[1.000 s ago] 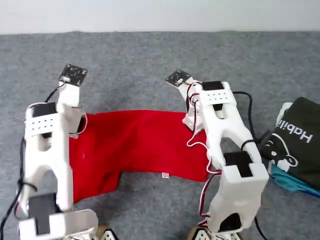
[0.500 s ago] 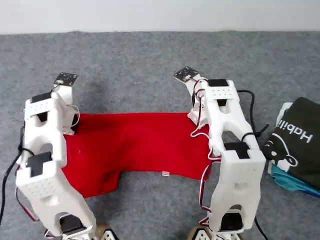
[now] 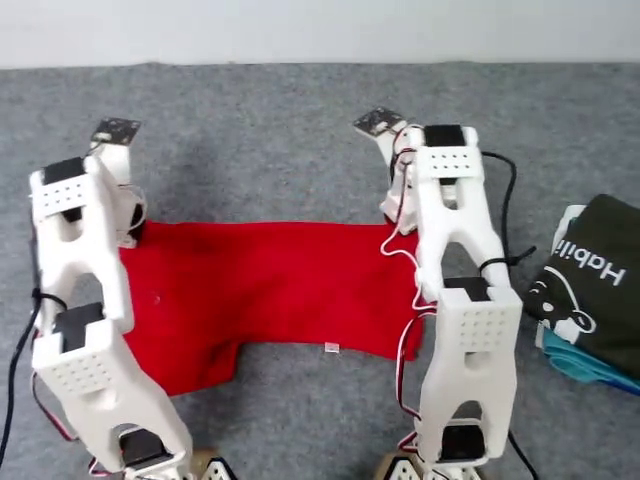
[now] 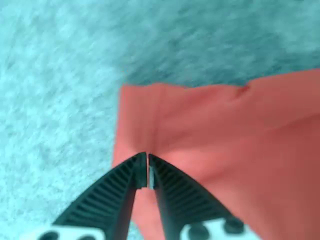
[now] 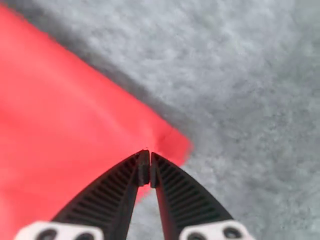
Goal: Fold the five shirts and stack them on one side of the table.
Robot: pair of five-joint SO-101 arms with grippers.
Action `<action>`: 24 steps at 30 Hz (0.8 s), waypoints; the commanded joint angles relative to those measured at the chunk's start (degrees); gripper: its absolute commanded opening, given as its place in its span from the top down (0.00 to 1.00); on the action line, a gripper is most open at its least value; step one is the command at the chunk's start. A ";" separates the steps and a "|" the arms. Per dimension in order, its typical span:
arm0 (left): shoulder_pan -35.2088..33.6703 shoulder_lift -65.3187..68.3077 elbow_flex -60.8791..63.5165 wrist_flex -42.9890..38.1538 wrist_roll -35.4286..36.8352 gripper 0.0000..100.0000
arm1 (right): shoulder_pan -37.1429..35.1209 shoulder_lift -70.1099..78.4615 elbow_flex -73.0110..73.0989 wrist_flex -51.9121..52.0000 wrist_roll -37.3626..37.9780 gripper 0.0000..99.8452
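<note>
red shirt (image 3: 270, 290) cloth lies under both sets of jaws. the left gripper (image 4: 147, 169) has its 2 jaws pressed together above the cloth just inside one far corner, and a small crease runs away from the tips. the right gripper (image 5: 148, 165) is closed the same way over the other far corner, where the cloth ends in a point just past the tips and the bare table (image 5: 240, 75) begins.

from both grippers the body of the shirt lies back toward the arms' bases. in the high view it is spread flat on the grey table. its long axis runs side to side between the 2 arms, and its far edge is a nearly straight line from one gripper to the other. the near edge is uneven, reaching closer to the bases on the left arm's side. a small white tag (image 3: 330, 350) shows at that edge near the middle. each arm is at its own corner, so neither is the nearer one.

judged from this, the next move is a fold along the long axis, carrying the far edge back over the body toward the near edge. both grippers would need to travel together so the edge holds straight.

well apart on the right side of the table sits the pile (image 3: 585, 300). a dark green shirt (image 3: 600, 265) lies on top, touching a teal shirt (image 3: 585, 365) under it. a pale edge behind them cannot be made out.
</note>
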 commanded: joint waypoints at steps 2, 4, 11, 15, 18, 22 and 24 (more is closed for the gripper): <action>3.08 -1.41 -2.15 -4.13 0.44 0.99 | -1.01 1.54 -2.81 -0.31 -0.18 0.99; 3.08 1.58 -2.51 -6.15 0.97 0.99 | -0.48 3.74 -2.81 -0.84 -0.09 0.99; -2.11 10.29 -8.84 -5.36 2.81 0.99 | 4.53 7.96 -3.16 -0.92 -0.09 0.99; -4.13 10.29 -13.49 -0.88 2.81 0.99 | 5.05 6.73 -5.10 -0.31 -0.09 0.99; -5.01 10.29 -18.77 4.40 2.81 0.99 | 4.88 6.11 -7.82 -0.31 -0.09 0.99; -5.63 10.29 -27.56 11.96 2.73 0.99 | 3.30 5.85 -11.96 -0.31 -0.18 0.99; -6.07 10.29 -32.22 15.74 2.73 0.99 | 1.98 5.76 -14.77 0.48 -0.35 0.99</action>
